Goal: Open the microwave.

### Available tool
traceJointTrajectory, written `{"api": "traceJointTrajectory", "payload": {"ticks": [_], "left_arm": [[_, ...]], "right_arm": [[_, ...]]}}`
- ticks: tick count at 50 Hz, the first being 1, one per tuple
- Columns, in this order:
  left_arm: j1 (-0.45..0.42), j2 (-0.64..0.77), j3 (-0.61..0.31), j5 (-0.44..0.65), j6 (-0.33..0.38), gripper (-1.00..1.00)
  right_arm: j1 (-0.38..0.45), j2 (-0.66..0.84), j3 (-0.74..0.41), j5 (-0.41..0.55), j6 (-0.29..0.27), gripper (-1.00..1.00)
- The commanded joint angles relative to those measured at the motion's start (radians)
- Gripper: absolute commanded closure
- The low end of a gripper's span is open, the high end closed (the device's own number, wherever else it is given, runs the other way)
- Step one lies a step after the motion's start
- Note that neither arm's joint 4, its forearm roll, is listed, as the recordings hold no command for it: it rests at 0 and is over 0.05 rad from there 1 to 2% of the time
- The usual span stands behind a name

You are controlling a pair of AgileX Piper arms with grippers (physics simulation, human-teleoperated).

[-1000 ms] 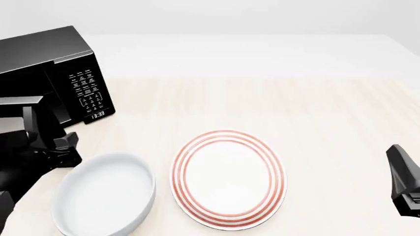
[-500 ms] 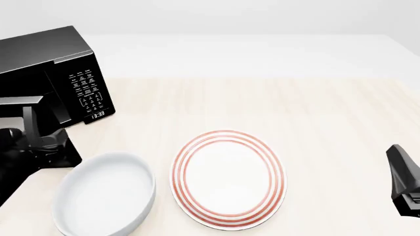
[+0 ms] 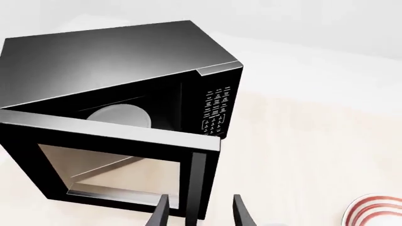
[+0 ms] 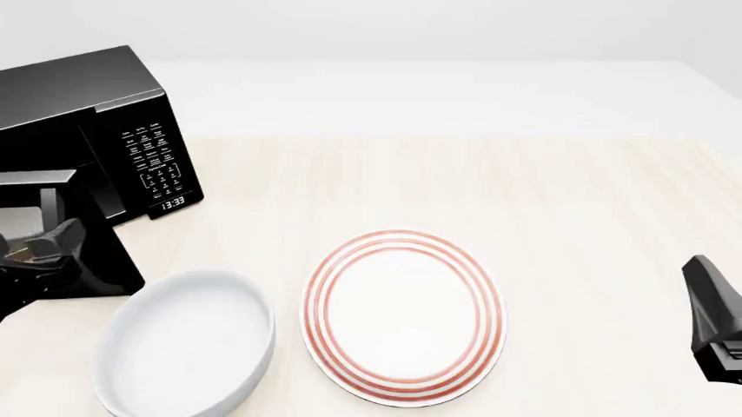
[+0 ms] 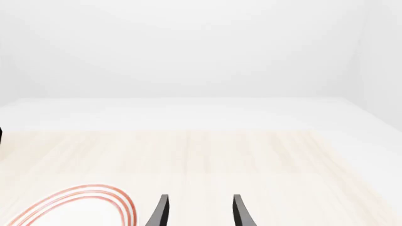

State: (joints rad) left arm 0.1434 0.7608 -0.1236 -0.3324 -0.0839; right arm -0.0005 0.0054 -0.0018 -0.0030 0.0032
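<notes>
The glossy black microwave (image 4: 110,104) stands at the table's far left, and its glass door (image 4: 47,187) is swung partway out toward me. The left wrist view looks into the microwave (image 3: 113,61) past the open door (image 3: 113,160), whose vertical bar handle (image 3: 197,183) runs along the free edge. My left gripper (image 3: 201,197) is open, with the handle's lower end showing between its fingertips; whether they touch it I cannot tell. In the front view the left gripper (image 4: 52,248) sits low beside the door. My right gripper (image 5: 199,197) is open and holds nothing, near the right edge (image 4: 710,313).
A white bowl (image 4: 186,343) sits at the front left, just beside the open door. A white plate with red rings (image 4: 400,317) lies at the front centre. A round turntable (image 3: 119,115) shows inside the oven.
My left arm has drawn back toward the left edge, so less of it shows in the front view. The door stays open at about the same angle. The right arm is still.
</notes>
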Motion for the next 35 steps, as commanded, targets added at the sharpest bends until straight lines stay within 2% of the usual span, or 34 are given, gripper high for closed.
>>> {"api": "traceJointTrajectory", "payload": {"ticks": [1,12,14,18,22,35], "left_arm": [[-0.005,-0.155,-0.035,0.156,0.007,-1.0],[-0.007,-0.253,-0.081,0.274,0.019,-1.0],[-0.004,-0.261,-0.051,0.245,0.025,-1.0],[0.002,-0.328,-0.118,0.363,0.026,-1.0],[0.003,-0.381,-0.143,0.429,0.028,-1.0],[-0.001,-0.465,-0.205,0.544,0.042,-1.0]], "right_arm": [[0.0,0.0,0.0,0.0,0.0,-1.0],[0.0,0.0,0.0,0.0,0.0,-1.0],[0.0,0.0,0.0,0.0,0.0,-1.0],[0.0,0.0,0.0,0.0,0.0,-1.0],[0.0,0.0,0.0,0.0,0.0,-1.0],[0.0,0.0,0.0,0.0,0.0,-1.0]]}}
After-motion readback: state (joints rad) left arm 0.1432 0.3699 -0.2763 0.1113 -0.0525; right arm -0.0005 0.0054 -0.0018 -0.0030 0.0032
